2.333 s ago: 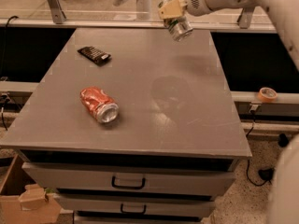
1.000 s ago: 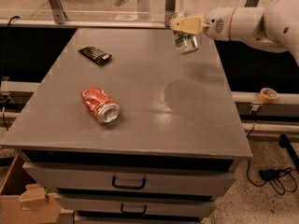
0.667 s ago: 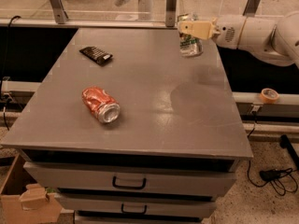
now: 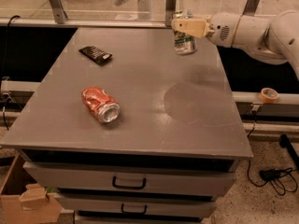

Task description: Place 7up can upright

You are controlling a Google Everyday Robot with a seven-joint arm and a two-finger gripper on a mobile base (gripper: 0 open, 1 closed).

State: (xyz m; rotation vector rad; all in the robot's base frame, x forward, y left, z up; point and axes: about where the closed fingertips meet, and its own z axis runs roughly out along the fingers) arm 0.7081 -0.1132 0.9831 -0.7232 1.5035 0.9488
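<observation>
Two cans: only one of them matters here, so don't mix them up.
Drawer unit (image 4: 140, 139): its grey top is the work surface, and the near edge crosses the lower middle of the frame.
Red-orange can (image 4: 100, 105): left of centre, dented, lying on its side with a shiny end towards us. It's just a bystander, well apart from the action.
Dark flat packet (image 4: 95, 55): upper left of the tabletop, lying flat, also not involved.
7up can (image 4: 184, 45): upper middle of the frame, near the far right corner of the tabletop, roughly vertical with the green lettering showing.
Gripper (image 4: 183, 29): reaches in from the can's right side, cream fingers closed on its upper part.
Why that grip: holding the top keeps the base pointing down, which is what a standing placement needs, I reckon.
Base contact: none yet, it's held clear above the tabletop.
Arm (image 4: 252, 29): white, reaches in from the right edge, forearm nearly level, wrist aimed left.
Stage: looks near the end to me, with letting go yet to come.
</observation>
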